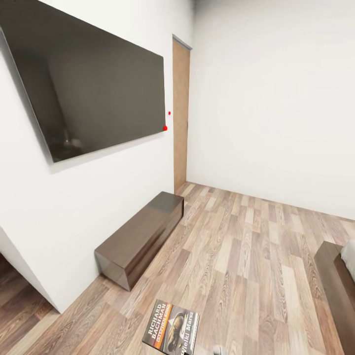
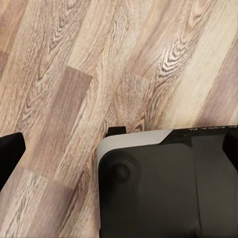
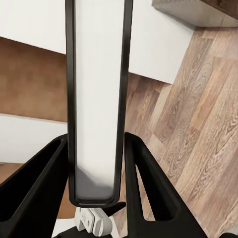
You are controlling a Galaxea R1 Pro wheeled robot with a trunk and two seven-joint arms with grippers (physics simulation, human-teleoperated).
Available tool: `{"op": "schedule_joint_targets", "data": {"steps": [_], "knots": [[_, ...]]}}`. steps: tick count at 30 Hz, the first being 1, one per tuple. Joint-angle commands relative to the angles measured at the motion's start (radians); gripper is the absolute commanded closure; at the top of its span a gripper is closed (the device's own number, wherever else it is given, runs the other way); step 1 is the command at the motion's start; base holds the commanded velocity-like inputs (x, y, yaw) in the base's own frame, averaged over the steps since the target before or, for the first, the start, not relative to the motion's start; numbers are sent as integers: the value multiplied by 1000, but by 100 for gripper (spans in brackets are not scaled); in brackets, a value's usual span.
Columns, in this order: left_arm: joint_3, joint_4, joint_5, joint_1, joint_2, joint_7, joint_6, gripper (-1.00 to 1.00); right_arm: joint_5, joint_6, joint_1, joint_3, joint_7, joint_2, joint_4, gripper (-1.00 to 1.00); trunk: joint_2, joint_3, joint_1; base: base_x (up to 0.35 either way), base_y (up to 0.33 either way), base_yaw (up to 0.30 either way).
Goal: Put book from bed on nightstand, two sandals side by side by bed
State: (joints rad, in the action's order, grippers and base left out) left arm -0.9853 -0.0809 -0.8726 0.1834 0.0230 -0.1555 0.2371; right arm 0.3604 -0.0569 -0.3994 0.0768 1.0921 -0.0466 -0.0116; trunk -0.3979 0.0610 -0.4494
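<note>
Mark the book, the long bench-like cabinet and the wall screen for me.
book (image 1: 170, 333): head view, on its cover picture.
long cabinet (image 1: 148, 229): head view, on its glossy top.
wall screen (image 1: 93, 84): head view, on the middle of its dark panel.

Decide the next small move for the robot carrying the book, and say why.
Probably turn right, toward the bed. The right gripper is clamped on the book, and the cabinet ahead is a long bench, not a nightstand. A nightstand most likely stands beside the bed, so facing that way should bring one into view.
</note>
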Motion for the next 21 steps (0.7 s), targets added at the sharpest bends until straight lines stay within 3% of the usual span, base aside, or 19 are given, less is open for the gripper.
{"op": "schedule_joint_targets", "data": {"steps": [1,9,21], "knots": [[-9,0,-4,1,0,-6,2,-100,-8,-6,-1,8,2,0,1,100,-2,2,-1,0,0,0],[-9,0,-4,1,0,-6,2,-100,-8,-6,-1,8,2,0,1,100,-2,-1,-1,0,0,-49],[-9,-1,-3,1,0,-6,2,-100,-8,-6,-1,8,3,1,1,100,-2,-1,-1,0,0,-245]]}}
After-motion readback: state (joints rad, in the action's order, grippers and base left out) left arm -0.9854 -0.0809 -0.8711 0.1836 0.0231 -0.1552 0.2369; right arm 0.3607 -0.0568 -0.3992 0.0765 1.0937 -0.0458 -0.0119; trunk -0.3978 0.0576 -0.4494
